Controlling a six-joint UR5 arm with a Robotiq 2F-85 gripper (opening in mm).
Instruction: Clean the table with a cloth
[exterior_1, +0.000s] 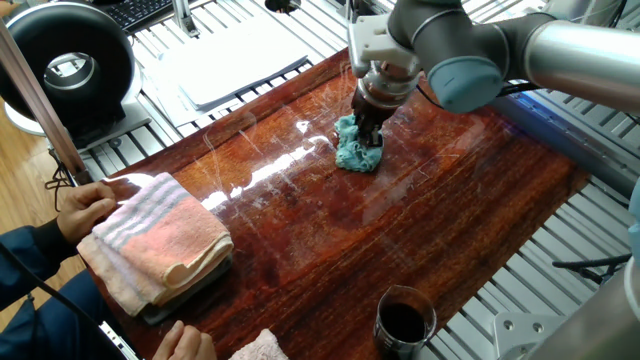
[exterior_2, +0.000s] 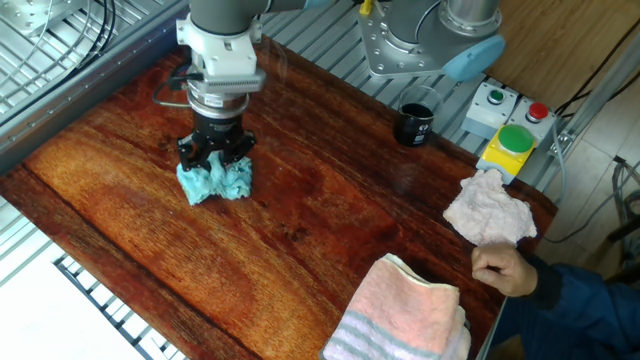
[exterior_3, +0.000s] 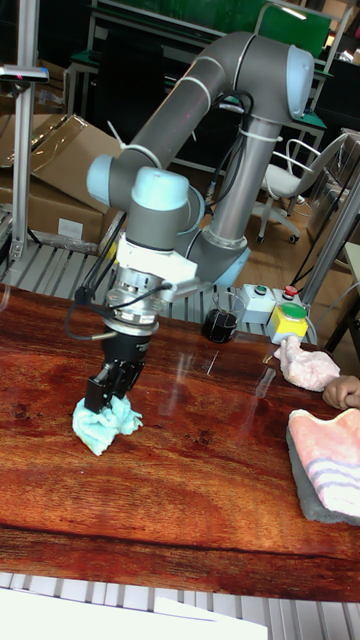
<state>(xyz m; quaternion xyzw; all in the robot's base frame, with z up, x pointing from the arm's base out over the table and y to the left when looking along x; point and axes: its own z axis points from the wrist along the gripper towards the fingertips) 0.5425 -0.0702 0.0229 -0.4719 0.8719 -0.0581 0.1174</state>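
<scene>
The teal-blue fluffy cloth (exterior_1: 357, 150) (exterior_2: 214, 181) (exterior_3: 105, 422) lies bunched on the glossy reddish-brown table (exterior_1: 420, 230) (exterior_2: 330, 220) (exterior_3: 200, 470), toward its far side in one fixed view. My gripper (exterior_1: 366, 133) (exterior_2: 215, 160) (exterior_3: 112, 392) points straight down, shut on the top of the cloth and pressing it onto the wood. The fingertips are buried in the fabric.
A folded pink-and-grey striped towel (exterior_1: 155, 240) (exterior_2: 405, 315) (exterior_3: 330, 460) lies at one end, with a person's hands (exterior_1: 85, 210) beside it. A pinkish-white cloth (exterior_2: 490, 210) (exterior_3: 305, 365) and a dark cup (exterior_1: 403, 322) (exterior_2: 415, 123) (exterior_3: 220, 322) stand nearby. A white tray (exterior_1: 235, 60) sits off the board.
</scene>
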